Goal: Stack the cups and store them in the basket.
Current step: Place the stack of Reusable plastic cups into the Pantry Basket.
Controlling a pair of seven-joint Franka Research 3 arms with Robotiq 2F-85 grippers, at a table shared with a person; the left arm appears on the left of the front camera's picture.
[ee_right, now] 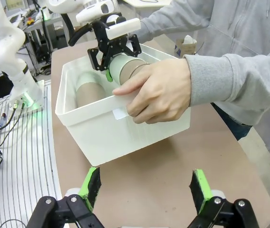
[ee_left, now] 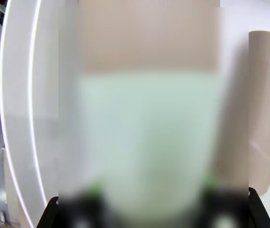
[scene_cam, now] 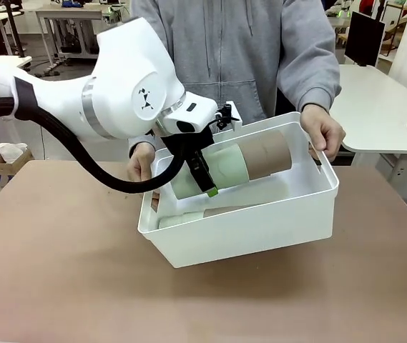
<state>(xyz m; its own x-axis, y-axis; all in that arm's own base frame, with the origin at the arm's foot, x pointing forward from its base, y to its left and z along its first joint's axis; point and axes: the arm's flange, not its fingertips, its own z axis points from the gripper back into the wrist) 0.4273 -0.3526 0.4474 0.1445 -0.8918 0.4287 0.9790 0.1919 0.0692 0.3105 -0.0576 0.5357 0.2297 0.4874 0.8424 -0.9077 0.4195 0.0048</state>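
The step in hand is storing: the left gripper (scene_cam: 204, 174) is clenched across a lying stack of cups (scene_cam: 233, 168), mint at the gripper end and tan beyond, and holds it inside the basket (scene_cam: 260, 229), above the floor. In the left wrist view the mint cup fills the gap between its green pads, so the grasp looks firm, though that picture is blurred.

The basket is held tilted above the worktop (scene_cam: 60, 271), its left end low. A person holds it by both short rims, one hand (scene_cam: 142, 161) at the basket's left end, the other hand (scene_cam: 322, 131) at its right end. Lower in the basket, toward its near left corner, lies more of the cups (scene_cam: 180, 219), mint showing in the front view and tan in the right wrist view.

The right gripper (ee_right: 144, 187) hangs released, jaws wide, well outside the basket's right end.

Next, I judge, the stack wants lowering beside the cups already lying there until it rests on the basket floor, then the jaws let go and lift straight out, clear of the rim and the person's fingers.
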